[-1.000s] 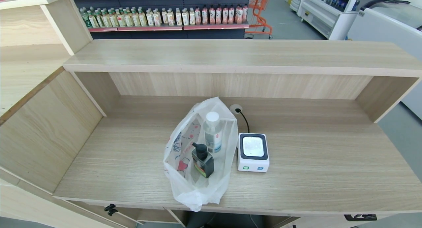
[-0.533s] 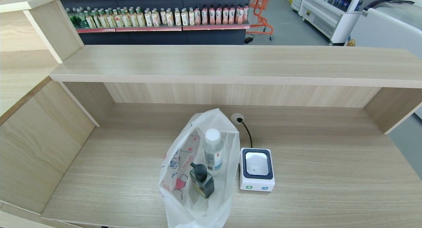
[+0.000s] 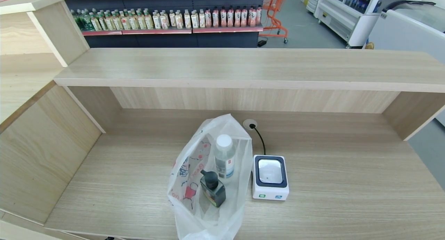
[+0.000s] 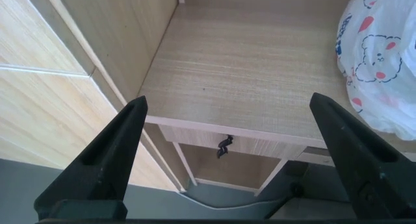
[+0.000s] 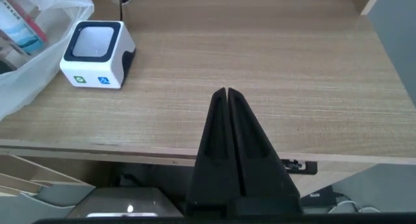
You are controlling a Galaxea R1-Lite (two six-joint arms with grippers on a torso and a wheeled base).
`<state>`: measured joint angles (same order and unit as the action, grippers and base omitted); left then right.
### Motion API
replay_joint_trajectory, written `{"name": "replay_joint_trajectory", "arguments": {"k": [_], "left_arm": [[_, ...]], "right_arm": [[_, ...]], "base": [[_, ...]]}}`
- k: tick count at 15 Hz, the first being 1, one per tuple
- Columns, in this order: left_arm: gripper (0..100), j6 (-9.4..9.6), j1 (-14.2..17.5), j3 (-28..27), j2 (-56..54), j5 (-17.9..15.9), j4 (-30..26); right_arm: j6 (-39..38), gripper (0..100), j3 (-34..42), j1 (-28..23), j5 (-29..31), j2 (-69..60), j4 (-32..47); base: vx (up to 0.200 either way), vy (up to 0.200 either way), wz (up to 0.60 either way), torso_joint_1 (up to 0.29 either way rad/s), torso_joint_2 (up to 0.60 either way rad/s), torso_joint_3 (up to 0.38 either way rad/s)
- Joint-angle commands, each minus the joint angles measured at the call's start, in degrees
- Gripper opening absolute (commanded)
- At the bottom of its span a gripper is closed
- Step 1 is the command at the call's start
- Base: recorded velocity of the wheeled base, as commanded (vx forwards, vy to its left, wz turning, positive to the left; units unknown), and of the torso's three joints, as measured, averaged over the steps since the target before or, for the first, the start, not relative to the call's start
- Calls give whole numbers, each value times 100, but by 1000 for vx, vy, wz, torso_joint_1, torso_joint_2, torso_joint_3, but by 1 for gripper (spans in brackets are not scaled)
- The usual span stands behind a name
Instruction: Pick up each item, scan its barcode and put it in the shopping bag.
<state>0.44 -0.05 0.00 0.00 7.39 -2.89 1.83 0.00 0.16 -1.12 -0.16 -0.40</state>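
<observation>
A translucent white shopping bag (image 3: 194, 184) with red cartoon print stands open on the wooden counter (image 3: 330, 184). Inside it a clear bottle with a white cap (image 3: 224, 156) stands behind a dark pump bottle (image 3: 212, 189). To the bag's right sits the white barcode scanner (image 3: 270, 177) with a dark-framed window, its cable running back to a hole. My left gripper (image 4: 231, 156) is open, held off the counter's front edge, the bag (image 4: 377, 74) off to one side. My right gripper (image 5: 226, 94) is shut and holds nothing, hanging over the front edge with the scanner (image 5: 97, 55) and bag (image 5: 32, 49) farther off.
A raised ledge (image 3: 243, 64) runs along the counter's back, with side walls at both ends. A drawer handle (image 4: 224, 146) sits under the front edge. Shelves of drink bottles (image 3: 167, 19) and freezers (image 3: 399, 21) stand in the room behind.
The head camera has moved closer to the counter, so the counter sits lower and looks larger than a second ago. Bag, bottles and scanner keep their places on the counter.
</observation>
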Motion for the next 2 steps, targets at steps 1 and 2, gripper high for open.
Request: {"name": "replay_joint_trajectory", "arguments": {"k": [1,2], "left_arm": [[100,0,-4,0,0,0,8],[100,0,5,0,0,0,8]], "right_arm": [[2,0,0,2,-2,16,-4],[2,0,0,2,-2,16,-4]], "base": [[0,0,0,0,0,0],[0,0,0,0,0,0]]}}
